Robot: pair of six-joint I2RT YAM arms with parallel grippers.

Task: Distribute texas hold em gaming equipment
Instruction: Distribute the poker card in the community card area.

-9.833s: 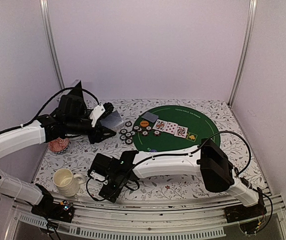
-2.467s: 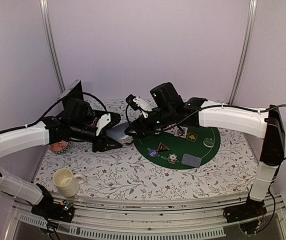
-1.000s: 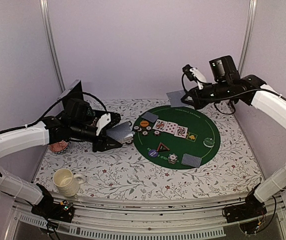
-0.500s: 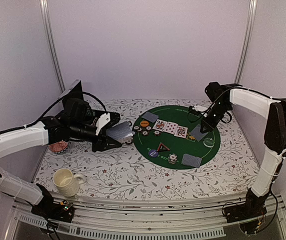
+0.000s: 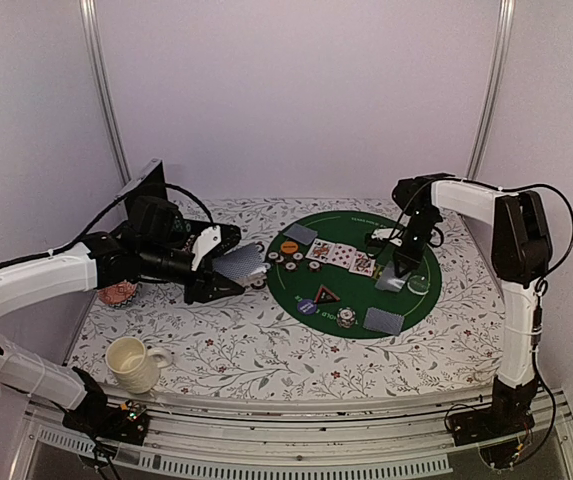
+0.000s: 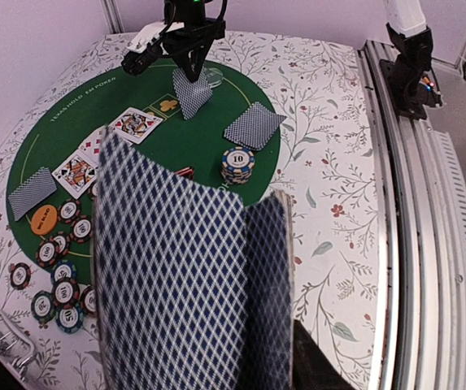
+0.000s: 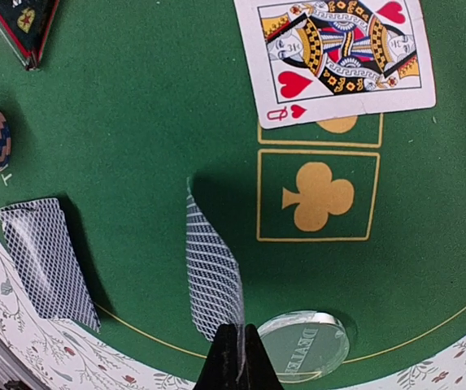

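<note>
Left jaws stay clamped on the deck [image 6: 184, 276] by the mat's left edge, no change there. Further out, the right jaws, pinching one face-down card [image 7: 212, 276], have dropped from up high down to the green mat [image 7: 135, 122], right beside the clear dealer button [image 7: 304, 345]. My guess is it's about to get dealt to that spot.

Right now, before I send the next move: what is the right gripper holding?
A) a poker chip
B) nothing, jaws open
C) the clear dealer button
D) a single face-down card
D: the right gripper is shut on the edge of one blue-backed card, which hangs over the green mat beside the clear dealer button; the deck sits in the left gripper.
</note>
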